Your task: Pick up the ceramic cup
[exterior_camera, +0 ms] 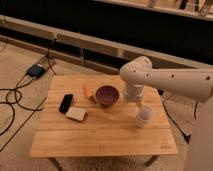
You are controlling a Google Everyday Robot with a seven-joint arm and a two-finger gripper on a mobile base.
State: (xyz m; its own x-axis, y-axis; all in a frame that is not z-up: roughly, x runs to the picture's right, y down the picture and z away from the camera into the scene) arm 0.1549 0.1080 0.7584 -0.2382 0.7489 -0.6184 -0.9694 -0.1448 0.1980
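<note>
The ceramic cup (144, 117) is small, plain and white. It stands upright near the right edge of the wooden table (100, 135). My gripper (134, 100) hangs from the white arm (165, 80) just above and to the left of the cup, between the cup and the dark purple bowl (107, 95). The arm's wrist hides most of the gripper.
An orange object (89, 92) lies left of the bowl. A black phone (65, 103) and a beige sponge-like block (76, 114) lie on the table's left part. Cables and a dark box (36, 70) are on the floor at left. A low ledge runs behind the table.
</note>
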